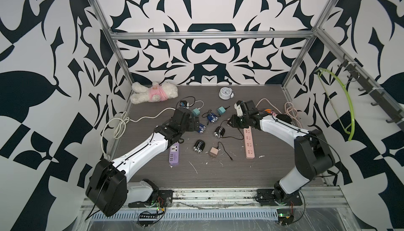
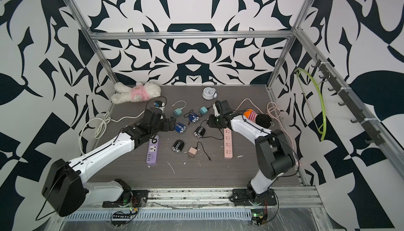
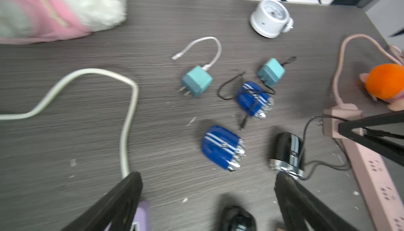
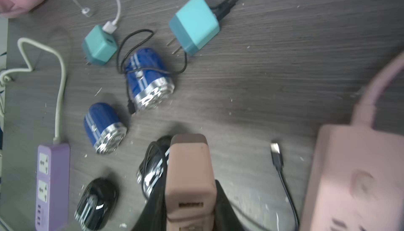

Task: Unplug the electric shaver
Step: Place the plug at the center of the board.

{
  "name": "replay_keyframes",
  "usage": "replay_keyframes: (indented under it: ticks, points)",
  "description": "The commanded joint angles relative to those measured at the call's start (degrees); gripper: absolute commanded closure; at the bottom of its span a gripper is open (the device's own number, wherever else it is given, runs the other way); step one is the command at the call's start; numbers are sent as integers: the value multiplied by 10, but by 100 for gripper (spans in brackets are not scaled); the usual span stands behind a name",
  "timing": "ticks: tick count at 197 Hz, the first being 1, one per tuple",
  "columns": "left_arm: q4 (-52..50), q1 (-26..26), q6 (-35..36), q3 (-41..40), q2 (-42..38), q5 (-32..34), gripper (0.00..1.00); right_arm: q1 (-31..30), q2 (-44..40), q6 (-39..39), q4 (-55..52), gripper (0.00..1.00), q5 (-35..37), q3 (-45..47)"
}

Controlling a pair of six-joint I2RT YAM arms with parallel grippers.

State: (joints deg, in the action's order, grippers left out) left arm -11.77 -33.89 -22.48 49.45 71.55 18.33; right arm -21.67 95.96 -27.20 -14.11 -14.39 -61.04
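**Beside the pink strip: charger block in the right pincer's grip**

Between the black fingers of the right pincer (image 4: 189,185) sits a dusty-pink rectangular plastic charger block (image 4: 188,160). It is clamped on both sides, and the USB slot facing the wrist camera is empty. Just beside it a thin black USB cable (image 4: 277,160) lies on the grey wood-grain desk (image 4: 273,76). Its metal plug end rests free between the block and the long pink plastic power strip (image 4: 354,175). Partly hidden behind the block is the black cylindrical electric shaver with a chrome head (image 1: 219,131). In both top views it lies on its side near the strip's cord end, with the cable curling by it.

Over the desk's middle, the left pincer (image 3: 207,176) is spread wide with nothing between its fingers, close to a blue white-striped shaver (image 3: 222,147). Beyond that lies a second blue shaver (image 3: 254,98) with a thin black cord draped across it. It sits between a teal cube charger with a short white lead (image 3: 196,81) and a second teal cube charger (image 3: 271,71).

Nearer the front lie a second black shaver (image 1: 199,146) and a loose pink charger block (image 1: 213,152). A purple power strip (image 1: 174,153) pokes out from under the left arm. At the back stand a white round alarm clock (image 1: 224,92) and a white plush toy in a pink outfit (image 1: 153,93).
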Motion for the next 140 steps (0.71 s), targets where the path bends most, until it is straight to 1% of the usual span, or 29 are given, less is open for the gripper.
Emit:
replay_keyframes:
  ticks: [1,24,43,65,72,93,110,121,129,140]
  points:
    - [3,18,9,-29,-47,41,1,15,21,-22,59,100,-61,-24]
    - [3,35,8,-53,-81,49,1,21,58,-28,60,100,-83,-46]
    - [-10,44,2,-67,-107,79,1,25,76,-33,60,100,-98,-54]
    - [-23,52,-28,-98,-143,159,1,27,86,-33,37,100,-88,-61]
    - [-25,58,-36,-109,-157,176,1,27,88,-31,37,100,-88,-60]
    - [-10,79,-36,-140,-198,174,1,27,96,-29,36,100,-97,-61]
    - [-8,95,-35,-149,-216,158,1,28,108,-28,28,92,-98,-66]
    - [-9,104,-35,-150,-218,146,1,28,113,-27,26,82,-93,-66]
    - [-10,107,-33,-149,-215,139,1,28,114,-26,21,70,-88,-66]
    - [-14,109,-32,-145,-207,138,1,28,113,-22,17,60,-85,-65]
